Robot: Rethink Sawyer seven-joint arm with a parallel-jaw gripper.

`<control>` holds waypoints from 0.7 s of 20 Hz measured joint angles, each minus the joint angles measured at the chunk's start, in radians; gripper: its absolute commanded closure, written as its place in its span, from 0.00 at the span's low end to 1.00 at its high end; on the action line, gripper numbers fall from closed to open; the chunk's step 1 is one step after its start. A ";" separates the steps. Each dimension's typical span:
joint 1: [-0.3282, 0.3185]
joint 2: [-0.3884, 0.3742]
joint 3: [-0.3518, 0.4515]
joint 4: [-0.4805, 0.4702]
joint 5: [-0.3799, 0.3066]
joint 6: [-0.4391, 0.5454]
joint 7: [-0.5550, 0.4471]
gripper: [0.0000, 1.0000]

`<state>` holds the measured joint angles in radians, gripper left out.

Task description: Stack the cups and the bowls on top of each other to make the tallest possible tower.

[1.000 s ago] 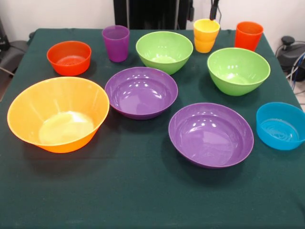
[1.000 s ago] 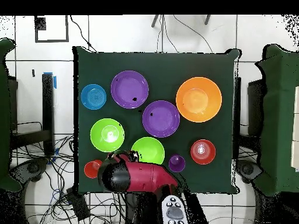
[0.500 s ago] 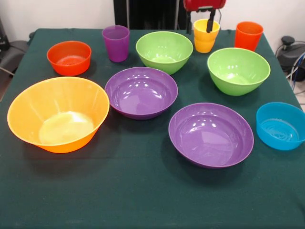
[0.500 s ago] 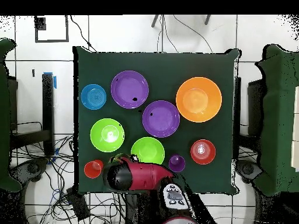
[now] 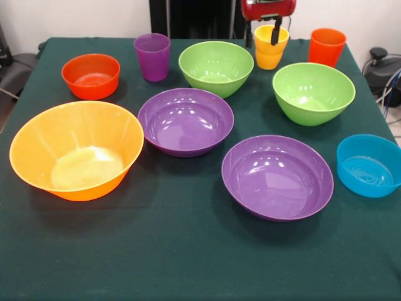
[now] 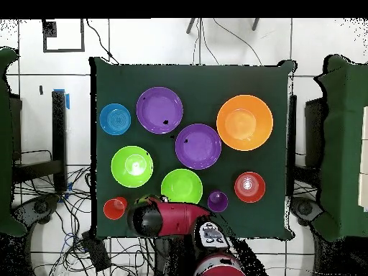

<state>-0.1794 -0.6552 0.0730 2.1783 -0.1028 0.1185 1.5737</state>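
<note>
My gripper (image 5: 262, 36) hangs at the far edge over the stacked yellow-orange cups (image 5: 269, 55). It is open: one finger (image 5: 274, 34) is in front of the top cup, the other outside its left wall. In the overhead view the red arm (image 6: 169, 218) hides these cups. The orange-red cup (image 5: 326, 47) and the ribbed purple cup (image 5: 152, 56) stand apart. Two green bowls (image 5: 216, 67) (image 5: 313, 92), two purple bowls (image 5: 185, 120) (image 5: 277, 177), a blue bowl (image 5: 368, 165), a red-orange bowl (image 5: 91, 75) and the large yellow-orange bowl (image 5: 76, 148) sit singly. No tower shows.
The dark green tablecloth (image 5: 188, 263) covers the table. The black pedestal (image 5: 188, 15) stands behind the far edge. Cables (image 5: 388, 88) lie off the table's right side. The bowls stand close together in the middle.
The gripper has come down into the front view from above and settled over the yellow-orange cups. In the overhead view the arm has shifted slightly. Cups and bowls have not moved.
</note>
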 measured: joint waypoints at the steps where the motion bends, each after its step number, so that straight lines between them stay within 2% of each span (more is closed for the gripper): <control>1: 0.000 0.004 0.000 0.000 -0.003 0.000 0.000 0.00; 14: -0.003 0.101 0.001 -0.021 -0.049 -0.044 0.000 0.00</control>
<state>-0.1821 -0.5546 0.0744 2.1575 -0.1523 0.0743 1.5737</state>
